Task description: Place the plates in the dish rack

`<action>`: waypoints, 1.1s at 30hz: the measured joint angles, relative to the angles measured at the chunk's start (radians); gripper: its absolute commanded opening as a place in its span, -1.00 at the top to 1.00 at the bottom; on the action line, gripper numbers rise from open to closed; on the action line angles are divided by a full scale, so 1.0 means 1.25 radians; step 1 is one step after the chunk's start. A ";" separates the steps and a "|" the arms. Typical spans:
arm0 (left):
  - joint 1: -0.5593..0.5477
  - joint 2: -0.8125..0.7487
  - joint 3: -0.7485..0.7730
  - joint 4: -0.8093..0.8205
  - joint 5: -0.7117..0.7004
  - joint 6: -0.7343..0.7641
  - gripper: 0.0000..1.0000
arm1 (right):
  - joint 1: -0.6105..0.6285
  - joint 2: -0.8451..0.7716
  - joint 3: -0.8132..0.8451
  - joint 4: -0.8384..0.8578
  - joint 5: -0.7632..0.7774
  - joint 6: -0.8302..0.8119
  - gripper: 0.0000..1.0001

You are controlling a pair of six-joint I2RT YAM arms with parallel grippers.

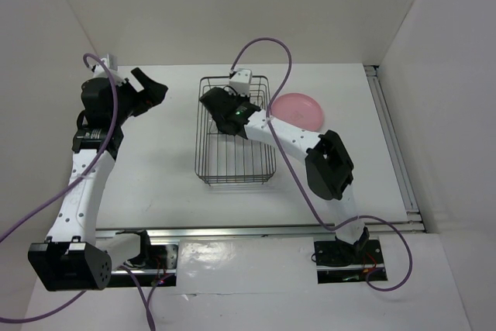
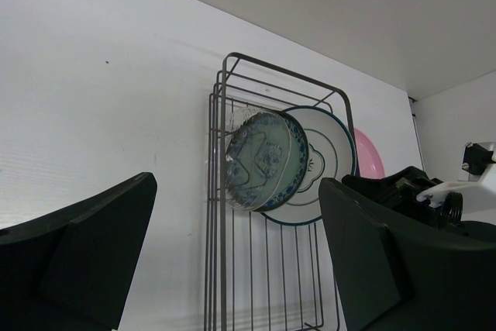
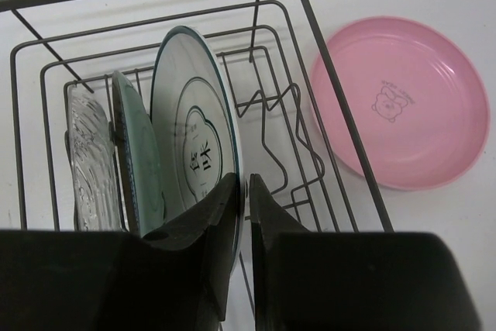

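- The dish rack (image 1: 232, 156) sits in the middle of the white tabletop (image 1: 155, 168), between the two arms.
- Three plates stand upright on edge at the far end of the rack, close together in a row.
- In the right wrist view, the small wavy glass plate (image 3: 87, 164) is on the left. The small teal-blue plate (image 3: 143, 168) is just beside it, and the large dark-rimmed plate (image 3: 190, 122) comes next.
- The right gripper (image 3: 242, 182) reaches into the rack. Its jaws are nearly together and pinch the rim of the large dark-rimmed plate.
- The divider prongs to the right of that plate hold nothing.
- The pink plate (image 3: 403, 106) lies flat on the tabletop, face up, just outside the rack's right wall. A small cartoon print shows on its face.
- The left gripper (image 1: 153, 85) hangs above the tabletop, well to the left of the rack. Its jaws are spread wide and hold nothing.
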 measured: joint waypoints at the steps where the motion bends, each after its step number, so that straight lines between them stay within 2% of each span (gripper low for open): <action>1: 0.000 0.000 0.000 0.000 0.001 0.000 -1.00 | 0.000 0.002 0.000 0.000 -0.001 -0.001 0.62; 3: 0.000 0.000 0.000 0.000 0.001 0.000 -1.00 | 0.000 0.002 0.001 0.000 -0.003 -0.001 0.59; 4: 0.000 0.000 0.000 0.000 0.001 0.000 -1.00 | 0.000 0.002 0.002 0.002 -0.004 -0.002 0.45; 7: 0.000 0.000 0.000 0.001 0.005 0.000 -1.00 | 0.000 0.002 0.003 0.008 -0.005 -0.013 0.28; 16: 0.000 0.000 0.000 0.006 0.008 0.000 -1.00 | -0.007 0.002 0.046 0.061 -0.032 -0.090 0.18; 20: 0.000 0.000 0.000 0.010 0.014 0.002 -1.00 | -0.022 -0.003 0.042 0.106 -0.085 -0.112 0.06; 22: 0.000 0.000 0.000 0.012 0.016 0.003 -1.00 | -0.041 -0.039 -0.012 0.146 -0.136 -0.120 -0.04; 23: 0.000 0.000 0.000 0.012 0.016 0.003 -1.00 | -0.055 -0.074 -0.058 0.168 -0.166 -0.125 -0.20; 27: 0.000 0.001 0.000 0.016 0.024 0.004 -1.00 | -0.174 -0.257 -0.224 0.208 -0.299 -0.146 -0.41; 33: 0.006 0.015 0.000 0.026 0.055 0.002 -1.00 | -0.508 -0.497 -0.317 0.249 -0.427 -0.154 -0.44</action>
